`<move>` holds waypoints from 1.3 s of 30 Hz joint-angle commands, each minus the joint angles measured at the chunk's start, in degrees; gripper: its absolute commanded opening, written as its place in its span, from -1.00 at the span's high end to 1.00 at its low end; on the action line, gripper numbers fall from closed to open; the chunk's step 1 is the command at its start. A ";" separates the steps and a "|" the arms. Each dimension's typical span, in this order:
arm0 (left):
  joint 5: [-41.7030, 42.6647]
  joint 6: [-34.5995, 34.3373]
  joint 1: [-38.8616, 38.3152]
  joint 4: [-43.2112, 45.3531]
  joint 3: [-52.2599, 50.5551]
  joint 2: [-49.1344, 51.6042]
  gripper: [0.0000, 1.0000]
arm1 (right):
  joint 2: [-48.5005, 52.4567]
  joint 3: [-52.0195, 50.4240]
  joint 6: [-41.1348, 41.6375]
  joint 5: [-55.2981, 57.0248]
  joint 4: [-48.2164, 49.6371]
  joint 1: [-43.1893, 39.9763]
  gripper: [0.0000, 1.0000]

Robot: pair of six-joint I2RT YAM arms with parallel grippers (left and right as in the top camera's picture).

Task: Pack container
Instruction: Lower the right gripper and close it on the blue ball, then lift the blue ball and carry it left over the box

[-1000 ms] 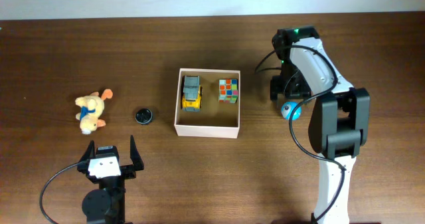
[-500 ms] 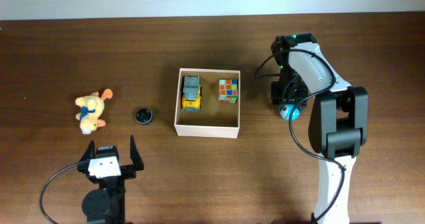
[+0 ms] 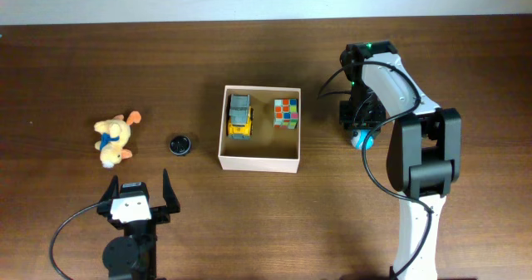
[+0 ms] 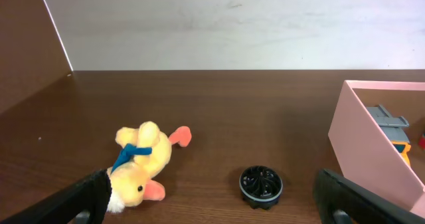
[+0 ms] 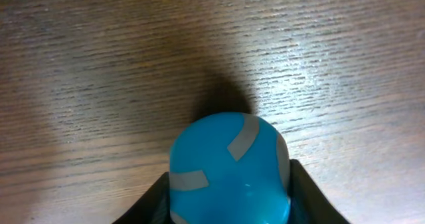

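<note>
The container [image 3: 259, 164], a square white-walled box with a tan inside, stands mid-table and holds a yellow toy car [image 3: 239, 116] and a colour cube [image 3: 286, 112]. My right gripper [image 3: 363, 130] is down on the table to the right of the box, its fingers pressed against both sides of a blue ball [image 3: 364, 141]. In the right wrist view the ball [image 5: 229, 167] fills the gap between the fingers [image 5: 229, 197]. My left gripper [image 3: 138, 193] is open and empty at the front left. Its wrist view shows the box wall [image 4: 368, 144].
A yellow plush duck [image 3: 115, 140] and a black round disc [image 3: 180, 144] lie on the table left of the box. Both show in the left wrist view, the duck [image 4: 141, 163] and the disc [image 4: 261, 184], ahead of the open fingers [image 4: 212, 204].
My right gripper has moved a little toward the front and down over the blue ball, now covering only its back edge from above. The left arm has not moved.
</note>
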 commanded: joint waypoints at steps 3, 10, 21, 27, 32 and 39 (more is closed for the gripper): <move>0.66 0.87 0.31 0.13 -0.31 -0.55 -0.99 | -1.01 -1.66 0.39 -0.83 1.88 -0.26 0.48; 0.66 0.87 0.31 0.13 -0.31 -0.55 -0.99 | -1.01 0.39 0.39 -0.83 1.92 -0.26 0.48; 0.66 0.87 0.31 0.13 -0.31 -0.55 -0.99 | -1.01 19.06 -1.16 -0.81 -3.50 -0.26 0.48; 0.66 0.87 0.31 0.13 -0.31 -0.55 -0.98 | -1.01 30.12 -4.07 -0.87 -6.91 1.25 0.48; 0.66 0.87 0.31 0.13 -0.31 -0.55 -0.99 | -1.01 39.65 -7.52 -0.83 -9.03 5.16 0.47; 0.66 0.87 0.31 0.13 -0.31 -0.55 -0.98 | -1.01 45.57 -10.62 -0.76 -9.51 13.07 0.47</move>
